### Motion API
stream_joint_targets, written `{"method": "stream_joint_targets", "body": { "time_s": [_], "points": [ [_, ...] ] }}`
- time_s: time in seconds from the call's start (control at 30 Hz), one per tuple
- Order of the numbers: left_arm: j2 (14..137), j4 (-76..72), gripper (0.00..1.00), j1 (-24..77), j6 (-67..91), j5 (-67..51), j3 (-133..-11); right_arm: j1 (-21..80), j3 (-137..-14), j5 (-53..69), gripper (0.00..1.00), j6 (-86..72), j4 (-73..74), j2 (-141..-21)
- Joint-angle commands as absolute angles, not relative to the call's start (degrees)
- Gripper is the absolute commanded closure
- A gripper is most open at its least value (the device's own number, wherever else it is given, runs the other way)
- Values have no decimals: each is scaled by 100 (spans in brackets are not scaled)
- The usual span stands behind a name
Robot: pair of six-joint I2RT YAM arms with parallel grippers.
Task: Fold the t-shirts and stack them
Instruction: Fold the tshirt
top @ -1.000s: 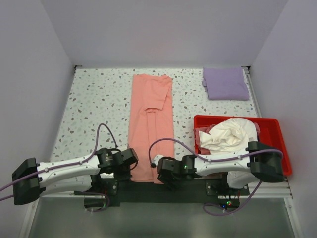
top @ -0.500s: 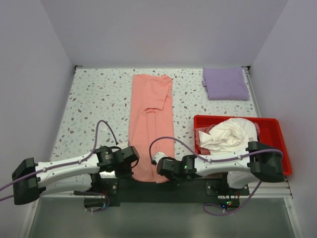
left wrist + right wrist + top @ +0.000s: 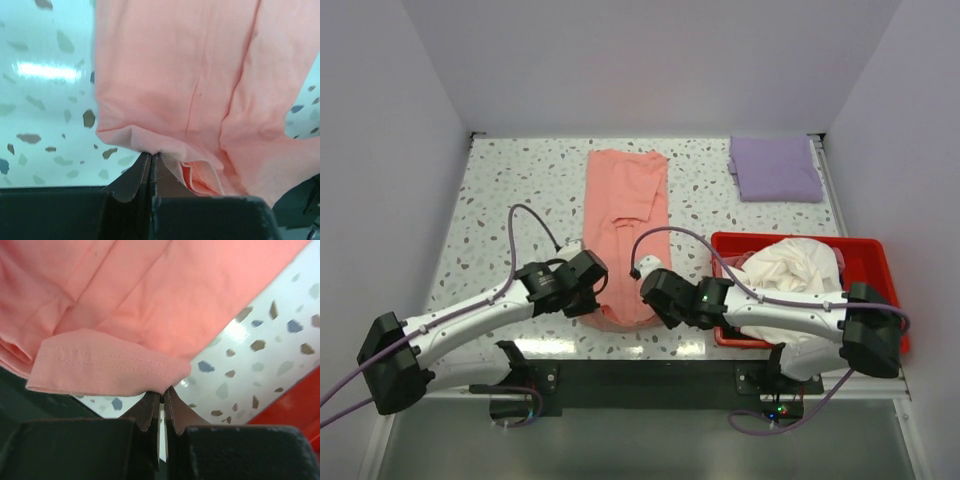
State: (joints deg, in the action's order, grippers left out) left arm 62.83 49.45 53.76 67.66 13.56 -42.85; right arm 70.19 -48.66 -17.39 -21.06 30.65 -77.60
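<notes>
A salmon-pink t-shirt (image 3: 625, 215) lies as a long narrow strip down the middle of the table. Its near end is lifted off the surface. My left gripper (image 3: 593, 298) is shut on the near left corner of that pink t-shirt (image 3: 200, 75). My right gripper (image 3: 648, 300) is shut on the near right hem corner of the same pink t-shirt (image 3: 150, 295), with the stitched hem bunched above the fingertips. A folded lavender t-shirt (image 3: 776, 168) sits at the far right. A crumpled cream-white t-shirt (image 3: 785, 270) lies in the red bin (image 3: 876, 262).
The red bin stands at the right, close to my right arm, and shows at the lower right of the right wrist view as a red edge (image 3: 300, 412). The speckled tabletop (image 3: 515, 200) extends to the left. Walls close in the table on three sides.
The right gripper has shut on the pink shirt's hem. Both grippers have moved away from the near edge, carrying the shirt's near end toward the middle of the table.
</notes>
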Motion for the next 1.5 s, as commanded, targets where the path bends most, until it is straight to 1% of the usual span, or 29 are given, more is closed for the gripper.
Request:
{"method": "stream_joint_targets", "body": {
  "time_s": [0.0,0.2,0.33,0.47,0.73,0.87,1.07,1.47],
  "points": [
    [6424,4221,100,5011,5951,1705,-4850,6672,-5343,-1961,100,-1732,2681,-7778],
    [6784,3667,100,4159,5425,1723,-5273,5925,-5730,-1811,100,-1652,2505,-8077],
    [7101,3507,100,3833,5160,1863,-5563,5520,-6037,-1504,100,-1582,2365,-8279],
    [7522,3437,100,3551,4949,1925,-5879,5029,-6441,-1301,100,-1512,2513,-8665],
    [8261,3076,100,2857,4588,1583,-6319,4290,-7302,-906,100,-1292,2716,-9613],
    [8621,2743,100,2637,4351,1293,-6424,4053,-7628,-844,100,-1257,2838,-10036],
    [9227,2716,100,2408,4201,1099,-6758,3806,-7954,-703,100,-1187,2830,-10449],
    [10037,2628,100,2083,3999,914,-7101,3516,-8578,-431,100,-1151,2944,-11232]
  ]
}}
